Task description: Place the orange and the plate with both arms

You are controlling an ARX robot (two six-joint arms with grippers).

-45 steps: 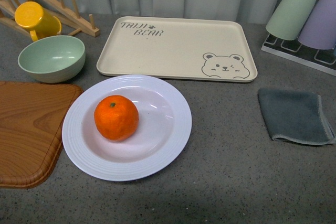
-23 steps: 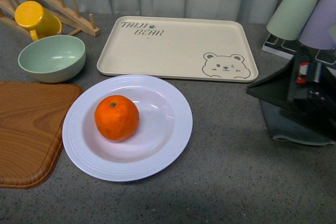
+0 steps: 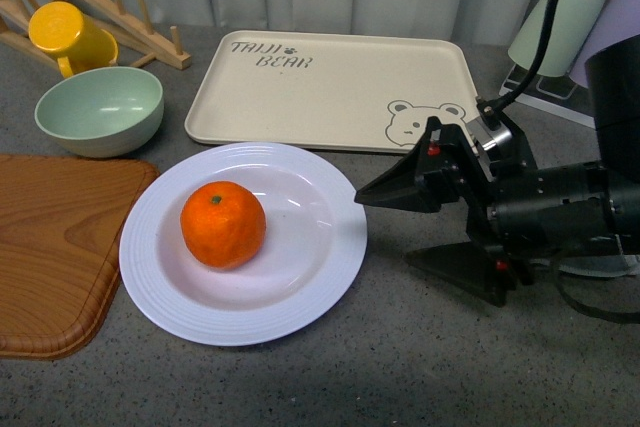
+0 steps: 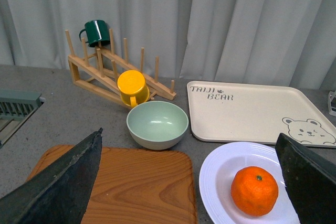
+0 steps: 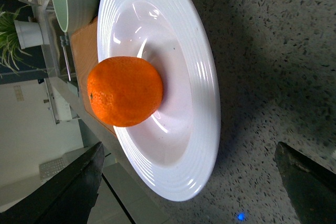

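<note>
Your left gripper (image 4: pixel 189 134) shows only in its own wrist view, jaws spread wide and empty. The orange (image 3: pixel 222 224) has not moved and sits left of centre in the plate (image 3: pixel 200 322). What changed is on the right: within the last second the right gripper (image 3: pixel 382 227) has swung in, jaws wide and empty, tips just beside the plate's right rim, so a rim grasp looks to be next.
</note>
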